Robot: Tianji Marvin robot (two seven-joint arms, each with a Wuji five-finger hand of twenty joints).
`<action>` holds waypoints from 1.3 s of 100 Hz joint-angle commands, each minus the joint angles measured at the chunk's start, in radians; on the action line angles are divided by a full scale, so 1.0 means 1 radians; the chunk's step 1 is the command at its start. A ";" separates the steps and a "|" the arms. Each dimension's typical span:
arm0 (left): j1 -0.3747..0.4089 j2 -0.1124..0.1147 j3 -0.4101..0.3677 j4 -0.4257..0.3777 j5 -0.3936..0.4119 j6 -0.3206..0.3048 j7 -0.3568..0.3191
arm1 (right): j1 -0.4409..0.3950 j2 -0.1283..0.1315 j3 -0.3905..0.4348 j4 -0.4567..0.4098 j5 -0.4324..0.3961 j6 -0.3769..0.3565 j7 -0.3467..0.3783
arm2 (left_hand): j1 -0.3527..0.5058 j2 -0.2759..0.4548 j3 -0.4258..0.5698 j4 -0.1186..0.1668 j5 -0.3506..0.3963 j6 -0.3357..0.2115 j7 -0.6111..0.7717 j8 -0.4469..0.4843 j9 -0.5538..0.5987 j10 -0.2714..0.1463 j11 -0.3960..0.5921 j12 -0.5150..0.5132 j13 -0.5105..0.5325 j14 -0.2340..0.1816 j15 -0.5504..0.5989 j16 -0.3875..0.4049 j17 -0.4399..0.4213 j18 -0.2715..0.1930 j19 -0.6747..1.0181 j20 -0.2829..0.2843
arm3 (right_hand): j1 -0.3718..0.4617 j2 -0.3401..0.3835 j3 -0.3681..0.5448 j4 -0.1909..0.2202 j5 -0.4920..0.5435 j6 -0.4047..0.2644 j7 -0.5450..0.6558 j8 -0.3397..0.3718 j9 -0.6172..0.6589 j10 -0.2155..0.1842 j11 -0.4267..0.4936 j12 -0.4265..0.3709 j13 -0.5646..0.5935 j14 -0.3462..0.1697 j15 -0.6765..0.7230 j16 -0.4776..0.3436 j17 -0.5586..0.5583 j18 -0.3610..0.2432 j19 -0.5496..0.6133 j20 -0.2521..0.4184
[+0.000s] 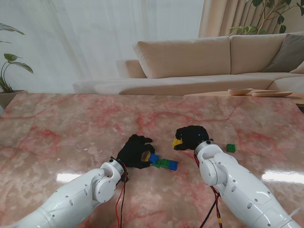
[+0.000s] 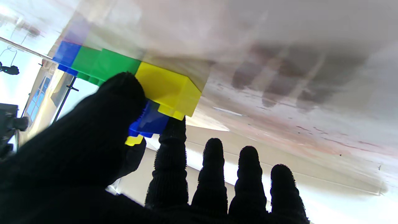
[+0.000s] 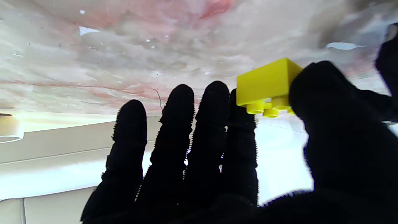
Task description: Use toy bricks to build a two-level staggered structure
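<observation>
The marble table (image 1: 71,128) carries the work near its middle, where a low row of bricks (image 1: 164,163) lies on the surface: blue, green, green, then yellow at the end by the left hand, as the left wrist view shows. The left hand (image 1: 135,151) has thumb and forefinger open around a blue brick (image 2: 150,119) sitting on that yellow end, probably to steady or seat the second level off-centre. The right hand (image 1: 192,137), just beside it, pinches a yellow brick (image 3: 267,82) between thumb and forefinger, other fingers straight, likely the next piece for the upper level. A spare green brick (image 1: 231,147) waits apart on the right.
</observation>
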 commanded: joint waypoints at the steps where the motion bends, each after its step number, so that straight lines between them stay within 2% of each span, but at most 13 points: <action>1: 0.040 -0.002 0.025 0.061 0.002 0.005 -0.011 | -0.030 0.001 -0.004 -0.022 -0.012 0.015 0.019 | -0.030 0.019 -0.033 0.028 -0.026 -0.015 0.025 0.022 -0.007 -0.013 0.001 0.004 -0.003 0.016 -0.002 0.007 -0.009 -0.003 -0.002 0.012 | 0.062 0.045 0.091 -0.011 0.107 -0.115 0.106 0.028 0.029 0.006 -0.004 0.023 0.034 0.001 0.024 0.018 0.009 0.010 0.041 0.034; 28: 0.035 -0.009 0.039 0.070 0.000 0.000 0.001 | -0.088 0.002 0.007 -0.102 -0.025 0.032 0.038 | -0.036 0.015 -0.045 0.029 -0.035 -0.039 0.118 0.122 -0.002 -0.013 0.002 0.011 0.000 0.017 -0.004 0.007 -0.008 -0.001 -0.003 0.009 | 0.056 0.049 0.086 -0.013 0.101 -0.108 0.097 0.024 0.023 0.010 -0.020 0.024 0.026 0.005 0.016 0.019 0.000 0.013 0.039 0.032; 50: 0.036 -0.005 0.040 0.066 0.003 -0.005 -0.005 | -0.100 0.004 -0.008 -0.128 -0.024 0.029 0.056 | -0.033 0.008 -0.040 0.029 -0.042 -0.039 0.103 0.129 -0.005 -0.015 -0.001 0.010 0.000 0.016 -0.005 0.007 -0.008 -0.002 -0.003 0.008 | 0.047 0.057 0.080 -0.015 0.104 -0.102 0.097 0.024 0.026 0.014 -0.023 0.024 0.027 0.008 0.014 0.021 0.000 0.013 0.040 0.032; 68: 0.040 0.000 0.036 0.057 0.006 -0.008 -0.014 | -0.101 0.005 -0.037 -0.151 -0.023 0.075 0.080 | -0.033 0.005 -0.037 0.027 -0.045 -0.036 0.079 0.121 -0.007 -0.016 -0.002 0.010 0.001 0.015 -0.006 0.007 -0.008 -0.002 -0.004 0.007 | 0.040 0.067 0.064 -0.017 0.098 -0.090 0.091 0.018 0.021 0.020 -0.027 0.019 0.021 0.012 0.018 0.026 -0.006 0.011 0.045 0.036; 95: 0.040 0.000 0.035 0.061 0.007 -0.011 -0.011 | -0.098 0.002 -0.078 -0.145 -0.039 0.108 0.056 | -0.033 0.005 -0.034 0.027 -0.049 -0.034 0.066 0.116 -0.008 -0.015 -0.003 0.009 0.000 0.015 -0.007 0.006 -0.008 -0.002 -0.005 0.005 | 0.052 0.063 0.057 -0.012 0.100 -0.089 0.090 0.015 0.020 0.023 -0.021 0.018 0.020 0.011 0.023 0.031 -0.007 0.010 0.047 0.039; 130: 0.037 -0.001 0.038 0.067 0.006 -0.016 -0.008 | -0.093 0.000 -0.115 -0.112 -0.047 0.110 0.020 | -0.033 0.005 -0.033 0.027 -0.050 -0.032 0.064 0.114 -0.010 -0.016 -0.002 0.008 0.000 0.015 -0.006 0.007 -0.008 -0.002 -0.003 0.006 | 0.053 0.064 0.050 -0.011 0.098 -0.091 0.090 0.015 0.019 0.021 -0.018 0.018 0.020 0.009 0.023 0.033 -0.006 0.011 0.048 0.041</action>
